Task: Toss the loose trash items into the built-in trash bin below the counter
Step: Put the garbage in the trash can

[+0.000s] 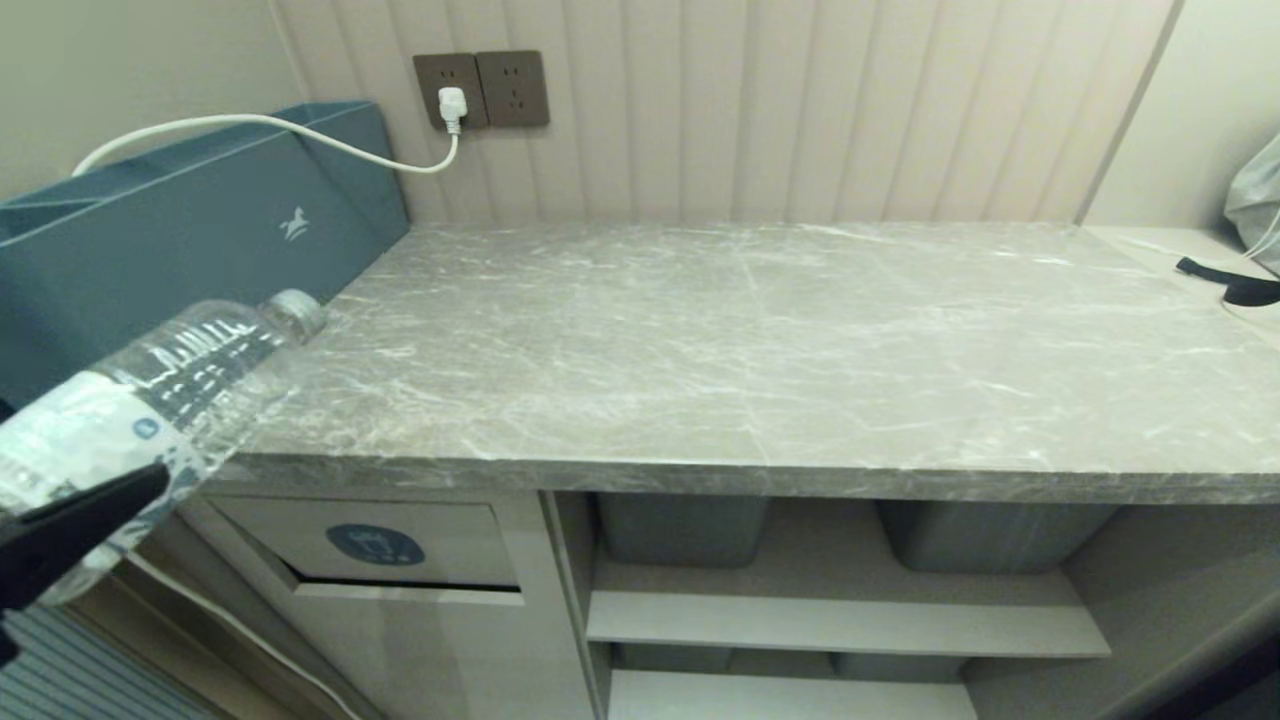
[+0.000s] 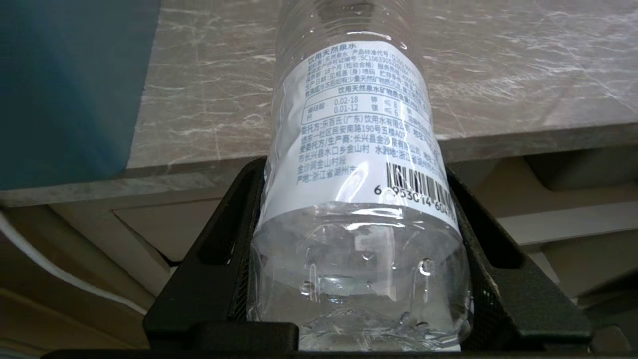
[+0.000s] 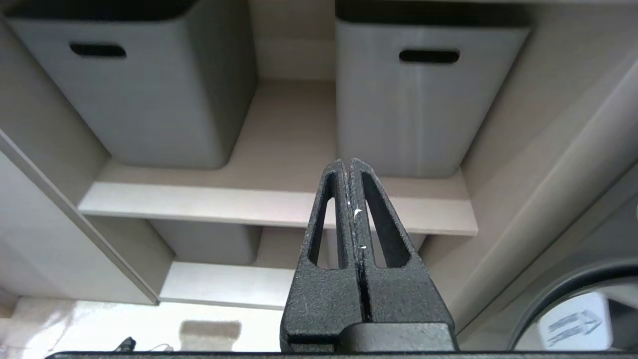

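A clear plastic water bottle (image 1: 160, 390) with a white label hangs tilted at the counter's left front corner, cap toward the teal box. My left gripper (image 1: 85, 480) is shut on the bottle's lower body (image 2: 359, 149), one black finger on each side. The marble counter (image 1: 720, 340) top is bare. Below its left end, the beige trash bin flap (image 1: 440, 545) with the blue oval sticker sits in the cabinet front, just below and right of the bottle. My right gripper (image 3: 347, 162) is shut on nothing, facing the open shelves.
A long teal box (image 1: 180, 240) stands on the counter's left end, right beside the bottle. A white cable (image 1: 300, 135) runs over it to the wall socket. Grey tubs (image 3: 144, 89) (image 3: 418, 94) fill the shelves right of the bin. A black strap (image 1: 1235, 288) lies far right.
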Motion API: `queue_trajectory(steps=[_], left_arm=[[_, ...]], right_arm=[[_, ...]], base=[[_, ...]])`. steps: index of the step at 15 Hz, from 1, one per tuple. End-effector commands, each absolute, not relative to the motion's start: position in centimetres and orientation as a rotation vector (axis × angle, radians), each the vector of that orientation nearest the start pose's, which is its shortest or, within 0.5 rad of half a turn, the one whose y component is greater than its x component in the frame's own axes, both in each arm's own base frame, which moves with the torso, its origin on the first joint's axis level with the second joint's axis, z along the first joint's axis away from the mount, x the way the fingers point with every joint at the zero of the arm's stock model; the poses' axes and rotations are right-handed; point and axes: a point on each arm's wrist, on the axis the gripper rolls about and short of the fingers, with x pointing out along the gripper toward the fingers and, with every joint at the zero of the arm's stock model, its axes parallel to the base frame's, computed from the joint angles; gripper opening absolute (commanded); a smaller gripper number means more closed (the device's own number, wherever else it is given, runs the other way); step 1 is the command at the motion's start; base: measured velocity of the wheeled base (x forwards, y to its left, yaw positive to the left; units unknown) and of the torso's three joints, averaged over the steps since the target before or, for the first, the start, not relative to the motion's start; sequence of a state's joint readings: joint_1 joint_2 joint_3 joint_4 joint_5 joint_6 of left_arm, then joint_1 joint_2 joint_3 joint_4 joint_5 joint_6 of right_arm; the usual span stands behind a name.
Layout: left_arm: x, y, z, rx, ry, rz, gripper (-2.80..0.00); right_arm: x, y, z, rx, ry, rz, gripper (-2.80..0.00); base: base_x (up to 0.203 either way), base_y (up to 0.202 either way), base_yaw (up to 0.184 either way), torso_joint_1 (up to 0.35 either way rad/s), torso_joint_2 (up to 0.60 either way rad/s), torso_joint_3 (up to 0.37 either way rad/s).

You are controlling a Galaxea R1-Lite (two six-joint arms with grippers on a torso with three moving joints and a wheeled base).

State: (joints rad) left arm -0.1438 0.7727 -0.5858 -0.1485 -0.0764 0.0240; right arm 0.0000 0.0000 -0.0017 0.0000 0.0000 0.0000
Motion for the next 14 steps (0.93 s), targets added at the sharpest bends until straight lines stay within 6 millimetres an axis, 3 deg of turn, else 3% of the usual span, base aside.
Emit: queue_trajectory(steps=[1,5,8,11,14], left_arm=[[4.2,-0.8,25.2,0.026,-0.062,-0.219,-2.80],[-0.1,-0.1,24.3,0.050,-0.115,-0.205,-2.80],[-2.4,0.2,21.8,0.056,-0.003,-0.208,-2.80],[-2.9,0.2,19.8,0.055,0.055,-0.243,-2.80],[-2.3,-0.2,18.8,0.044,0.114,-0.394,-2.80]], right_arm=[[-2.3,0.0,7.6,0.000,-0.002,0.000,-2.80],[-2.3,0.0,7.6,0.000,-0.002,0.000,-2.80],[-2.3,0.0,7.6,0.000,-0.002,0.000,-2.80],[-2.3,0.0,7.5,0.000,0.000,0.000,-2.80],[-2.3,0.0,7.6,0.000,-0.002,0.000,-2.80]], base=[[0.000,0.000,0.000,-0.221,0.50,0.286],[0.000,0.000,0.000,-0.205,0.49,0.283],[0.000,0.000,0.000,-0.187,0.47,0.282],[0.000,0.000,0.000,-0.171,0.47,0.289],[0.000,0.000,0.000,-0.150,0.46,0.306]])
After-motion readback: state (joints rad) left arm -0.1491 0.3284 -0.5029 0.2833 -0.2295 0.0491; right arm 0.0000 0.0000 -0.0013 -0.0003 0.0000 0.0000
